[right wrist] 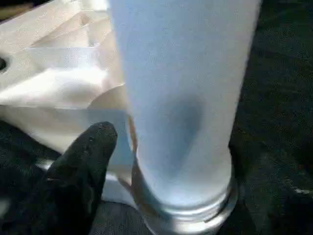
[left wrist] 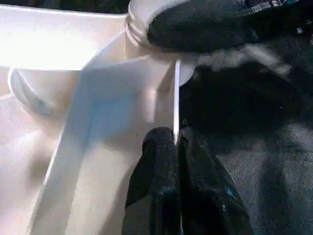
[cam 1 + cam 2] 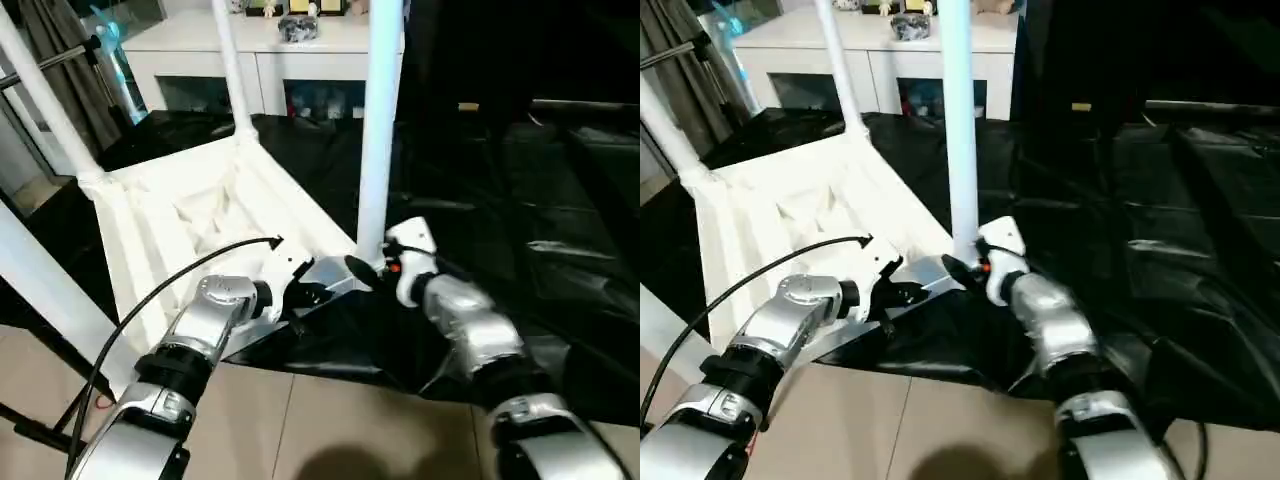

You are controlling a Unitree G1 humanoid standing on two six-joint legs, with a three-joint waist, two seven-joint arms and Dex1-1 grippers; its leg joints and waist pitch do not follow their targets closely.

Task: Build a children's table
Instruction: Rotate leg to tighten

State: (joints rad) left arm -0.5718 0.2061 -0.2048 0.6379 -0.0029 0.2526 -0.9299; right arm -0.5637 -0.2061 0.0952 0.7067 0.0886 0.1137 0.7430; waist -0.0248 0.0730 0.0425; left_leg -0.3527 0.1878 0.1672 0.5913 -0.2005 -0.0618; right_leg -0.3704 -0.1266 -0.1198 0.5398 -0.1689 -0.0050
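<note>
The children's table lies upside down on a black sheet, its ribbed white tabletop (image 3: 150,220) facing up. White legs stand in its corner sockets: two at the far side (image 3: 232,70) (image 3: 45,100) and one at the near right corner (image 3: 378,130). My left gripper (image 2: 177,142) is shut on the thin near rim of the tabletop, just left of that corner. My right gripper (image 3: 365,270) is at the base of the near right leg (image 1: 181,98). It is open, with one black finger (image 1: 83,166) standing slightly off the leg's side.
The black sheet (image 3: 500,220) covers the floor to the right and behind. A white cabinet (image 3: 290,50) stands at the back. Pale floor tiles (image 3: 330,430) lie nearest me. A black cable (image 3: 150,290) arcs over my left forearm. A large white bar (image 3: 40,290) slants at the near left.
</note>
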